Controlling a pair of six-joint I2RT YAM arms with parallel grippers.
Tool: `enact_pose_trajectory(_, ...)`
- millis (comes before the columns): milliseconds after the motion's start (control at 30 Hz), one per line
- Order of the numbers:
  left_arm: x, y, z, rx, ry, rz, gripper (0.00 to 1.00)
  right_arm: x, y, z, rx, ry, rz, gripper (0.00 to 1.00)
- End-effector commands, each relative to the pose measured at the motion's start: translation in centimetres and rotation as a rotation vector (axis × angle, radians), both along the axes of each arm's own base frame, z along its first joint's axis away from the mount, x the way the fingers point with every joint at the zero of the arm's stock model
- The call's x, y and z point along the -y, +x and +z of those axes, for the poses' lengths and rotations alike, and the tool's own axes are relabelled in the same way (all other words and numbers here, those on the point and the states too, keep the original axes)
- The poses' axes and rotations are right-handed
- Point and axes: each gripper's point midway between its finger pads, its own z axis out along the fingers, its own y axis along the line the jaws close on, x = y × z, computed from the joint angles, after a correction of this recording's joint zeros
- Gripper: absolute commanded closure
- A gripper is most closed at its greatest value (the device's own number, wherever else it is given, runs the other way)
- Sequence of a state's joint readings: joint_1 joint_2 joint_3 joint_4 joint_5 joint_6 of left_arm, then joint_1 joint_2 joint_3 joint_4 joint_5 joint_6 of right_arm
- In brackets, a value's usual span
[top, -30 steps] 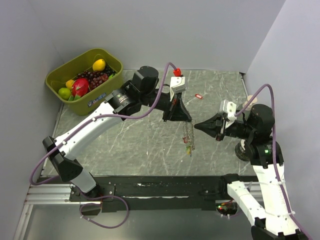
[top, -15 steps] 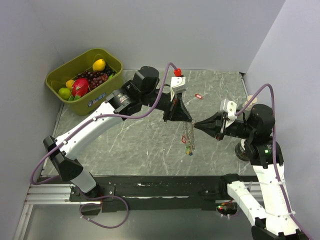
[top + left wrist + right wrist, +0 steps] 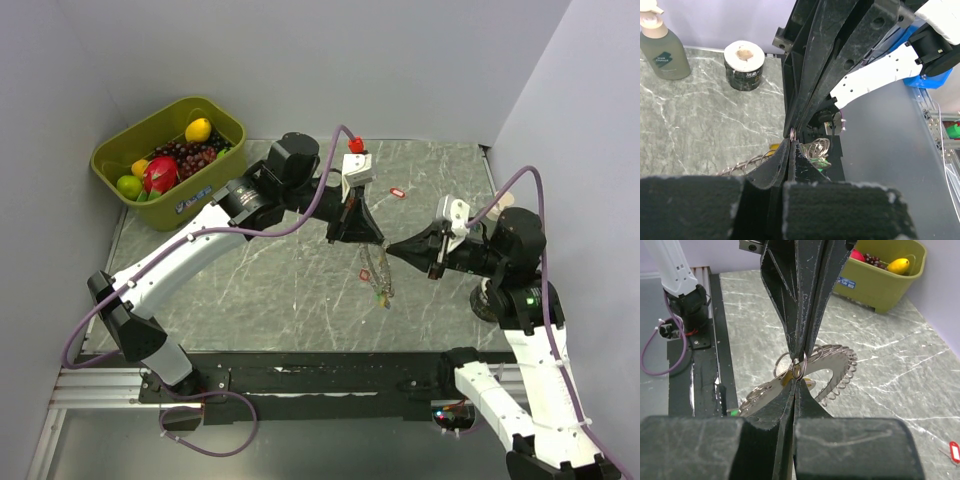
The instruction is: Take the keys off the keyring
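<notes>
two grippers meet tip to tip above the marble table [image 3: 250,290]. from above, starting at the left, one green bin [image 3: 120,160] of fruit stands in the far corner. next comes the left gripper [image 3: 376,240], its jaws pressed together on the top of the one keyring [image 3: 376,272], which hangs below it over the table with the keys [image 3: 384,298] at its low end. the right gripper [image 3: 392,250], jaws also pressed flat, touches that same spot; whether it pinches a ring i cannot tell. one red key [image 3: 397,192] lies loose farther back, well apart. only the wrist views show two small split rings at the pinch, and the left wrist alone clearly shows one soap bottle [image 3: 662,47] and one tape roll [image 3: 744,65]. against a second ago, the right arm sits slightly further left and the chain has swung. keys on the chain are too small to count.
</notes>
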State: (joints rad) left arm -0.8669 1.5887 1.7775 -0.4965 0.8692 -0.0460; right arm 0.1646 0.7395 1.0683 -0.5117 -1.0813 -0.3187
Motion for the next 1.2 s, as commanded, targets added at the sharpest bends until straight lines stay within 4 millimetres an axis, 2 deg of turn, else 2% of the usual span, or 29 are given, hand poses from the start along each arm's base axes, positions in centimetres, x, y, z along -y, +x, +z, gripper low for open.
enact_pose_trajectory(0, 0.3, 0.1, 2.6, 0.045, -0.075, -0.008, 0.99, -0.5, 0.2, -0.7, -0.002, 0.001, 0.013, 1.00)
enact_pose_trajectory(233, 0.3, 0.3, 2.5, 0.044, -0.074, 0.000, 0.99, -0.6, 0.5, -1.3, -0.020, 0.004, 0.008, 1.00)
enact_pose_trajectory(600, 0.5, 0.4, 2.2, 0.031, -0.068, 0.000, 0.99, -1.2, 0.8, -0.6, -0.023, 0.025, 0.021, 1.00)
enact_pose_trajectory(867, 0.5, 0.3, 2.1, 0.030, -0.069, -0.004, 0.99, -2.1, 0.3, -0.8, -0.026, 0.008, 0.084, 1.00)
enact_pose_trajectory(1033, 0.6, 0.3, 1.9, 0.027, -0.066, -0.007, 0.99, -3.0, -1.1, -1.3, -0.009, -0.025, 0.166, 1.00)
enact_pose_trajectory(1167, 0.6, 0.4, 1.7, 0.023, -0.060, -0.007, 0.99, -3.4, -1.4, 0.0, 0.013, -0.004, 0.192, 1.00)
